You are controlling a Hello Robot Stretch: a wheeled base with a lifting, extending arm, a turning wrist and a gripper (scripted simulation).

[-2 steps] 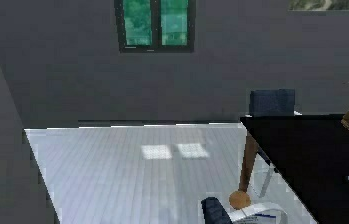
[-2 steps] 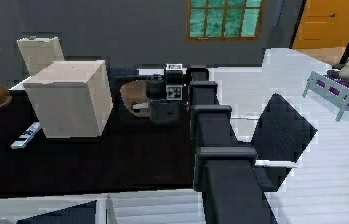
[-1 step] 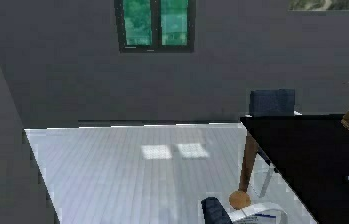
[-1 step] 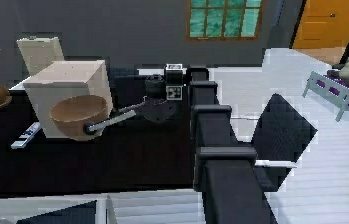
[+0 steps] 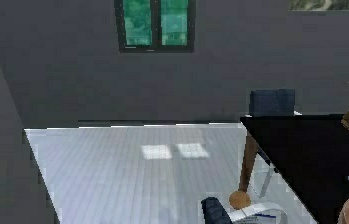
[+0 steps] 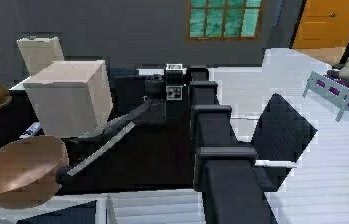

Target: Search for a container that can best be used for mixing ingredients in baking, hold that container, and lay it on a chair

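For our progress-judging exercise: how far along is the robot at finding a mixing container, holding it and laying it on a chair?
Done: a brown bowl is found. In hand: the gripper reaches toward it; whether it holds the bowl cannot be told. Left: laying it on the dark chair.

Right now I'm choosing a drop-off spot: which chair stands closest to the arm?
The black chair, right beside the arm; the cream chair stands beyond the table, the grey chair far off.

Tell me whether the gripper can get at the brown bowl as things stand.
Probably yes: the gripper points toward the brown bowl, and the beige box stands beside that path, not across it.
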